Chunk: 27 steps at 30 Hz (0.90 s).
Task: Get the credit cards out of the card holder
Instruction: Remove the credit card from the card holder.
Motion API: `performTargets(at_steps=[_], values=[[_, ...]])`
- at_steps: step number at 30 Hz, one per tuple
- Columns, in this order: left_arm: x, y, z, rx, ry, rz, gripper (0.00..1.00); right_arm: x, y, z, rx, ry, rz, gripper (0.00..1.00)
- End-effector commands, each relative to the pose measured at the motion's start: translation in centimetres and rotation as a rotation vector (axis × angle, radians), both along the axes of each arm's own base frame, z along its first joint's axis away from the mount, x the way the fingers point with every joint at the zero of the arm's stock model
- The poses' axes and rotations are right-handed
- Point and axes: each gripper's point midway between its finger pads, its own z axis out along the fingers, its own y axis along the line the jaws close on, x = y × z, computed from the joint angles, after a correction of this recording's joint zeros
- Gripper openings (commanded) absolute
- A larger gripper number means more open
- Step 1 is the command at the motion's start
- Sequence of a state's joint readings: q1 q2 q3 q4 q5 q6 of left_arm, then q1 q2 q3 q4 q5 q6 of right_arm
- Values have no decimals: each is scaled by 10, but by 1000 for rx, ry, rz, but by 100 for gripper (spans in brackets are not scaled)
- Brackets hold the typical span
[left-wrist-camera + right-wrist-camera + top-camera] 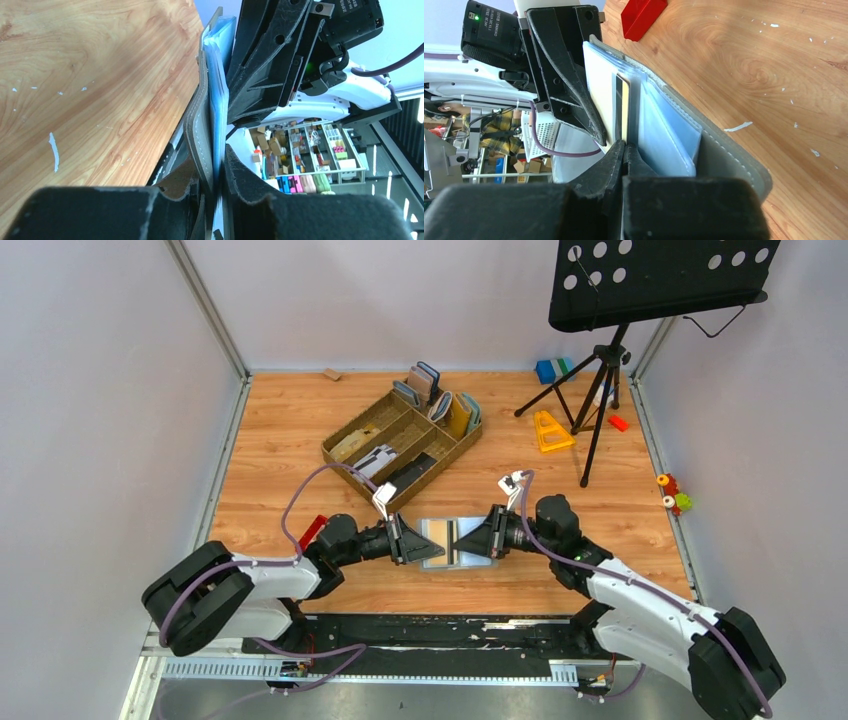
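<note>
The card holder (455,542) is held open above the wooden table between my two grippers, grey outside with light blue-grey slots inside. My left gripper (428,548) clamps its left end; in the left wrist view the fingers (250,175) pinch the grey flap (197,125) and the blue lining. My right gripper (478,540) comes in from the right. In the right wrist view its fingertips (624,147) are shut on the edge of a cream credit card (623,105) with a black stripe, standing in a slot of the card holder (724,160).
A brown compartment tray (372,430) with upright wallets (440,400) stands just behind the grippers. A red block (312,530) lies by the left arm. A music stand tripod (600,380), a yellow triangle (551,430) and small toys (675,495) sit at the back right.
</note>
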<state>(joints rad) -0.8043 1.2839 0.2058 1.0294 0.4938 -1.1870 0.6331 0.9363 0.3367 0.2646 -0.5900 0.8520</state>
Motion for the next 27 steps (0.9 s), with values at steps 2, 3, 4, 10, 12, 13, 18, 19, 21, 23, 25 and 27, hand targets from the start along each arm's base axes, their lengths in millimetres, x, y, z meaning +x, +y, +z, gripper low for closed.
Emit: performTargets(at_steps=[2,3,4,10,12,13,18,19,21,23,25,27], values=[[4,3,32,-80,-98,29,17,10,-6,2,-41,-37,-61,0],[4,3,33,-78,-99,29,16,10,-7,1,-41,-35,-62,0],[5,3,33,-76,-100,28,16,9,-7,1,-41,-34,-62,0],[4,4,33,-77,-92,27,22,10,-12,4,-33,-42,-83,0],[5,4,31,-74,-90,28,22,10,-14,4,-34,-45,-87,0],[5,4,31,-73,-90,29,22,10,-15,5,-33,-46,-89,0],[5,4,31,-72,-89,27,14,10,-14,6,-19,-49,-79,0],[5,4,31,-73,-89,25,11,8,-12,11,3,-59,-60,7],[4,3,34,-81,-94,15,5,4,-7,17,42,-61,-18,21],[2,2,38,-94,-99,-1,1,3,-3,19,60,-56,2,25],[0,0,40,-100,-101,-19,0,5,-1,21,67,-58,8,26],[-1,-1,40,-101,-103,-29,0,6,2,22,70,-53,19,27]])
